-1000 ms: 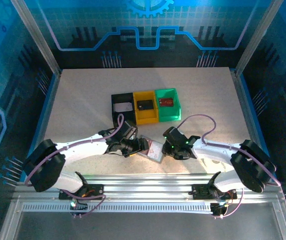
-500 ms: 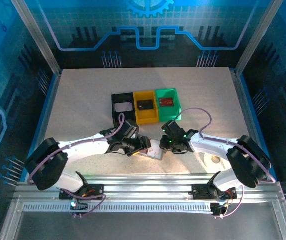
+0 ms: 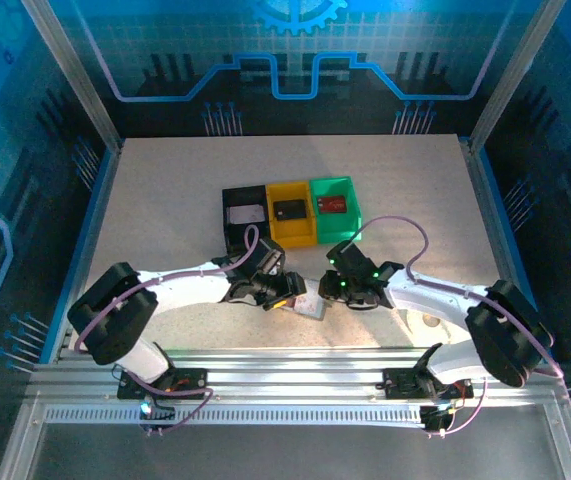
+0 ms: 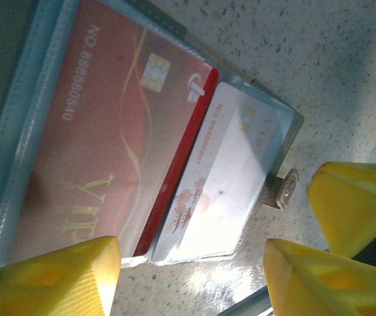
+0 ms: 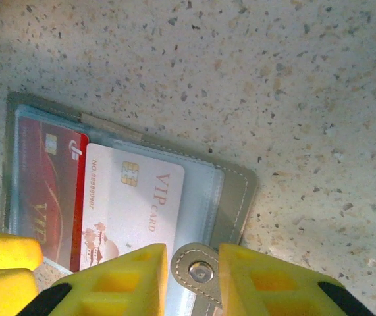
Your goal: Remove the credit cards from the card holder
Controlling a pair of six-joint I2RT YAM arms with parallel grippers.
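The grey card holder (image 3: 310,303) lies open on the table between both grippers. Its clear sleeves hold a red credit card (image 4: 102,145) and a white credit card (image 4: 220,178); the same red card (image 5: 43,178) and white card (image 5: 135,204) show from the other side. My left gripper (image 4: 188,276) is open, its yellow fingers straddling the holder's near edge without touching a card. My right gripper (image 5: 194,276) is partly open at the holder's snap tab (image 5: 197,270), a finger on each side. One right finger (image 4: 355,204) stands just beyond the tab (image 4: 281,189).
Behind the holder three bins stand in a row. The black bin (image 3: 228,200) holds a white card (image 3: 247,214), the yellow bin (image 3: 305,235) a dark card (image 3: 287,210), and the green bin (image 3: 350,225) a red card (image 3: 333,204). Speckled tabletop surrounds them.
My right gripper has risen a little at the holder's tab edge. The left arm has swung its elbow inward while its gripper stayed at the holder's left side.
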